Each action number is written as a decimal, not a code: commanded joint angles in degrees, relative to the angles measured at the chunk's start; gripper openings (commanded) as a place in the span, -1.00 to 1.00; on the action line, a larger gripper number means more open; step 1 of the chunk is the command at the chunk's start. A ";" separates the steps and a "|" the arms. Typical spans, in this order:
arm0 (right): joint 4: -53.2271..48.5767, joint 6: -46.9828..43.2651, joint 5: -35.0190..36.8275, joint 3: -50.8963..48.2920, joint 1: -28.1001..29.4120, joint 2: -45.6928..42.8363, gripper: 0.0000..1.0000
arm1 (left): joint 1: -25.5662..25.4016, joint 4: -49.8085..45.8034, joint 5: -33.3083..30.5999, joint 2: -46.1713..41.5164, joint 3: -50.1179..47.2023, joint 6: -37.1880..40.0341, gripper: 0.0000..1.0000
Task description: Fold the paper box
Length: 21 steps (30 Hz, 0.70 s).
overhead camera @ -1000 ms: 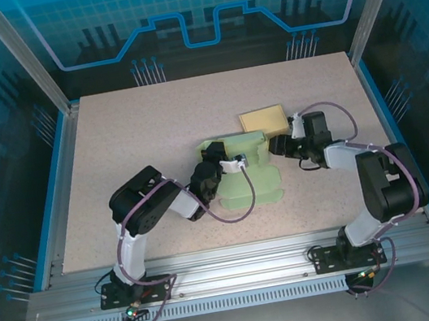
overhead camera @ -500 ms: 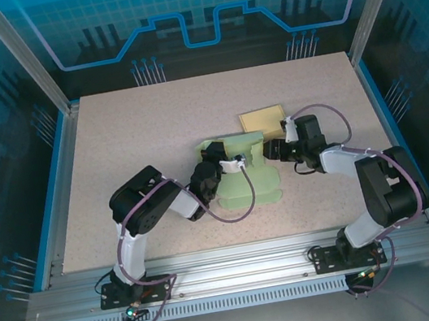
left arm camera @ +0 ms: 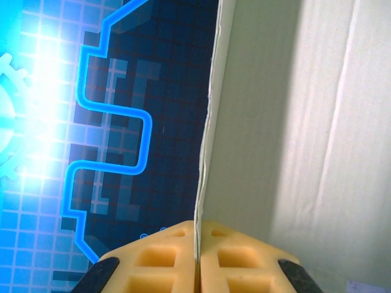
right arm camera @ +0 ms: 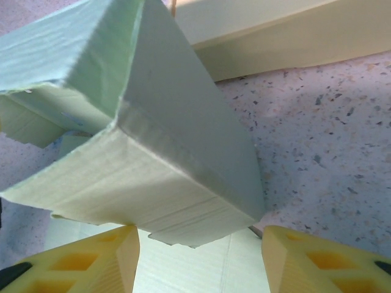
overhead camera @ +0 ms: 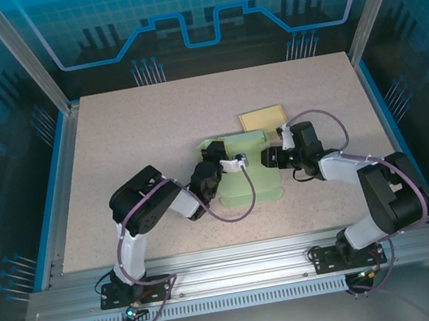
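Shifted left since a second ago: right gripper (overhead camera: 267, 156), now up against the right end of the pale green paper box (overhead camera: 248, 188). Box half-folded on the speckled table (overhead camera: 136, 132), just right of centre in the overhead frame, with a tan cardboard sheet (overhead camera: 263, 117) just beyond it, toward upper right. Right jaws apart, yellow fingertips (right arm camera: 98, 259) at the bottom of the wrist frame, either side of a raised box corner. Left gripper (left arm camera: 197, 244) clamped tight on a thin upright box wall, bottom centre of its frame.
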 commanded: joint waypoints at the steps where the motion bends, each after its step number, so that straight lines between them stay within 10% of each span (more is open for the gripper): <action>1: -1.21 -2.01 2.31 1.33 0.55 0.17 0.13 | -0.04 1.27 1.19 1.14 1.02 -0.04 -0.81; 21: 1.35 -5.27 12.83 9.40 3.06 9.62 0.05 | -0.13 -0.08 2.99 0.08 0.30 -1.16 -0.81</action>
